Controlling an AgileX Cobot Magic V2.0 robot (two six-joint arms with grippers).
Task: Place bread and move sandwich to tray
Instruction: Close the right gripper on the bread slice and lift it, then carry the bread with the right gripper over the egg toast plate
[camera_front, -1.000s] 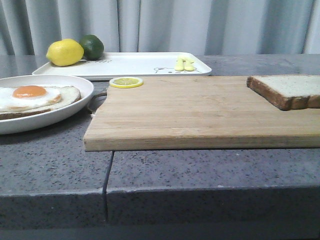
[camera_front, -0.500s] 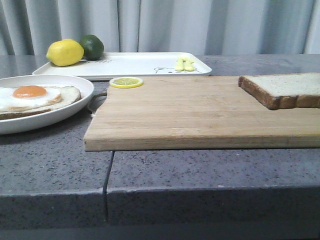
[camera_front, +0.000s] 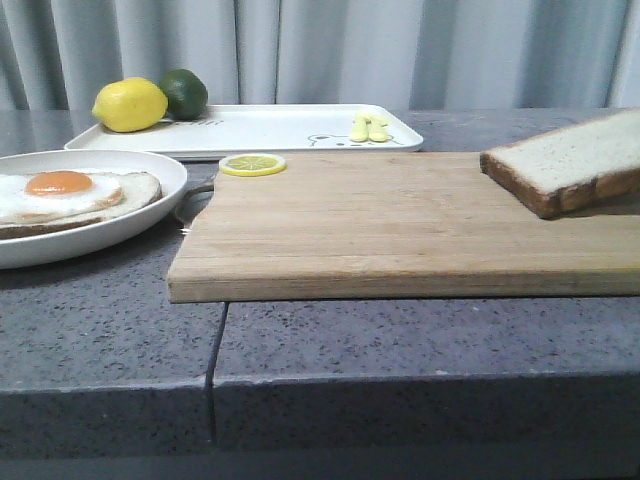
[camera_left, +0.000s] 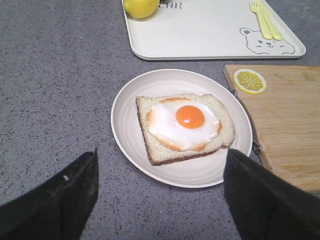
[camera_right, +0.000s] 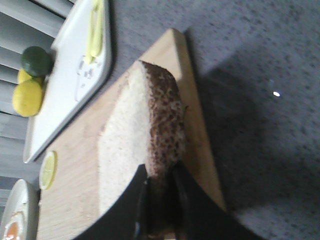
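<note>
Front view: thick white brown-crusted bread slice (camera_front: 570, 165) tilted over wooden cutting board (camera_front: 400, 225), unplaced; left wrist: spread-open left gripper (camera_left: 160, 192) above egg-topped sandwich on round white plate (camera_left: 182, 125), white rectangular tray (camera_left: 210, 35) holding lemon and yellow fork; right wrist: right gripper (camera_right: 157, 200) clamping bread.

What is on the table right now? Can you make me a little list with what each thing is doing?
bread: tilted, one edge lifted off the cutting board, pinched by the right gripper
sandwich: egg on bread, lying on its round white plate, not touched
left gripper: open, hanging above the plate
tray: behind the board, carrying a lemon, an avocado and a yellow fork
lemon slice: flat on the board's far corner
</note>
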